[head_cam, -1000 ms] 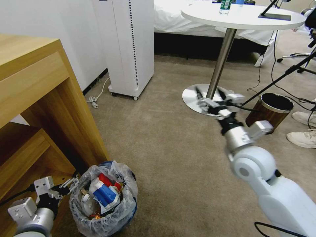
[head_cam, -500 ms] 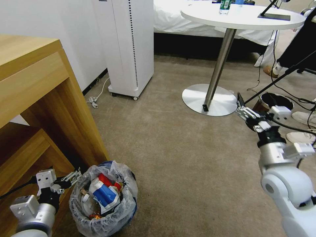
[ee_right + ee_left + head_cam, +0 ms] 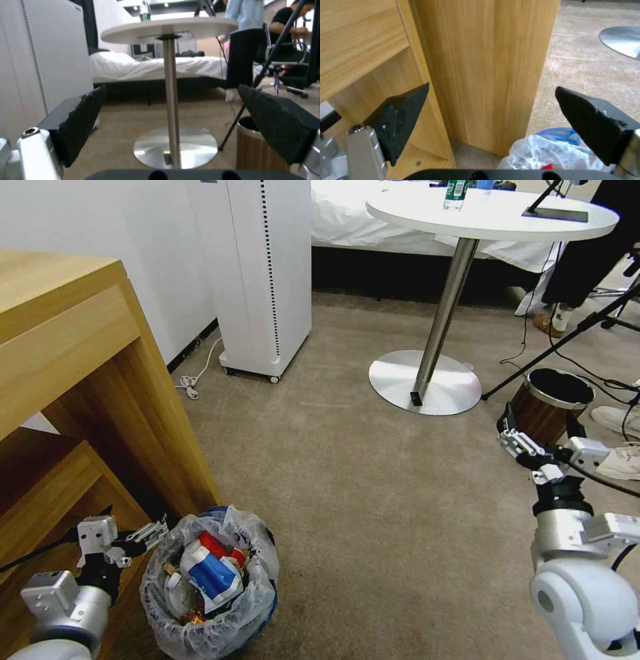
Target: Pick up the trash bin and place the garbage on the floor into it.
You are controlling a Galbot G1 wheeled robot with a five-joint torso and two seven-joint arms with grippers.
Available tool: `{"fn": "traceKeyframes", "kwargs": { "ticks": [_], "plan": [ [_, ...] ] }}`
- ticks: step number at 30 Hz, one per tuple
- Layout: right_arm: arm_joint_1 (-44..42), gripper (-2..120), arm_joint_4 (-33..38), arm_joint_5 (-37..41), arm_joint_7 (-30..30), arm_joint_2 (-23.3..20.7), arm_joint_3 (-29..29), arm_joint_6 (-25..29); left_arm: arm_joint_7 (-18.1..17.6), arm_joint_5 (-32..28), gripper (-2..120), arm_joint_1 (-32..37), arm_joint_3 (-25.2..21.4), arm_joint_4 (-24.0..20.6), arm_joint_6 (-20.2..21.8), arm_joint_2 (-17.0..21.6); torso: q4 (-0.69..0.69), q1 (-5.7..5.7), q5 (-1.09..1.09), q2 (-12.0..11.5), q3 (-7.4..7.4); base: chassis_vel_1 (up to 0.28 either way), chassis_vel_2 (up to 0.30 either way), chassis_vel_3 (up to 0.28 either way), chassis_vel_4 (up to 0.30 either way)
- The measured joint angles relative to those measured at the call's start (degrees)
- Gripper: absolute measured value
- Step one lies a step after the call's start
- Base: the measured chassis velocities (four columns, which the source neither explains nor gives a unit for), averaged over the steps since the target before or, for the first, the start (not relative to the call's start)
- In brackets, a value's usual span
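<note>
The trash bin [image 3: 212, 607] is a small blue bin lined with a crinkly plastic bag. It stands on the tan carpet floor [image 3: 347, 500] at the foot of the wooden desk. Garbage [image 3: 210, 572] lies inside it: a blue-white packet, red wrappers and other scraps. My left gripper [image 3: 140, 527] hangs open just beside the bin's rim, against the desk leg. In the left wrist view the left gripper [image 3: 491, 87] frames the desk leg, with the bag [image 3: 540, 155] below. My right gripper [image 3: 517, 437] is open and raised over the carpet, holding nothing. In the right wrist view the right gripper [image 3: 171, 87] faces the table.
The wooden desk [image 3: 80, 380] crowds the left arm. A white tall appliance [image 3: 267, 273] with a cord stands behind. A round table on a steel base [image 3: 427, 380], a brown wood-grain bin [image 3: 543, 410] and tripod legs with cables lie to the right. Someone's white shoes rest at the right edge.
The right arm has swung from the table base out to the right and pulled back toward me. The left gripper has edged slightly beside the bin. The bin has not moved.
</note>
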Motion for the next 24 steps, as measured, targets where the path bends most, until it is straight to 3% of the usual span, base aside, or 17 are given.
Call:
{"fn": "traceKeyframes", "kwargs": {
  "ticks": [7, 14, 24],
  "plan": [
    [-0.2, 100, -1.4, -0.7, 0.3, 1.9, -1.3, 1.1, -0.1, 0.3, 100, -0.4, 0.1, 2.4, -2.1, -0.7, 0.01, 0.0, 0.01, 0.0, 0.0, 0.0, 0.0, 0.0, 0.0],
    [-0.5, 100, -2.1, -0.7, 0.1, 2.9, -2.2, 2.0, 4.0, -1.3, 100, -1.2, -0.1, 5.6, -5.3, -0.5, 0.0, 0.0, 0.01, 0.0, 0.0, 0.0, 0.0, 0.0, 0.0],
    [-0.4, 100, -3.6, -0.6, -0.5, 3.3, -3.1, 2.3, 5.0, -1.8, 100, -2.3, 0.1, 7.0, -5.3, -0.2, 0.0, 0.0, 0.01, 0.0, 0.0, 0.0, 0.0, 0.0, 0.0]
  ]
}}
